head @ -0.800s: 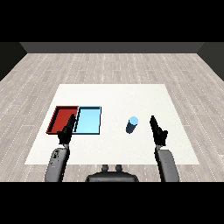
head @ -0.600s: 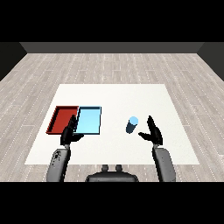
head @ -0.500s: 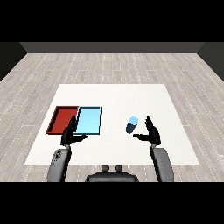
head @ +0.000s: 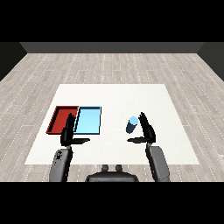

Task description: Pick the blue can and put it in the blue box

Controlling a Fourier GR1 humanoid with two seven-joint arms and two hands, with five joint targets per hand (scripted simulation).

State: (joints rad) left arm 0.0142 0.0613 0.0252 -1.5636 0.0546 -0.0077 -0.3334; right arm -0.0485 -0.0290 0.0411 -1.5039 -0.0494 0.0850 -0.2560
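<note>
Right hand (head: 147, 130) now beside blue can (head: 132, 124) on white table (head: 113, 98).

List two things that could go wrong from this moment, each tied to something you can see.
1. The right hand is open right beside the upright can; closing off-centre could tip it over.
2. The left hand hangs at the near edge where the red tray and blue tray meet, so it may obstruct the drop.
</note>
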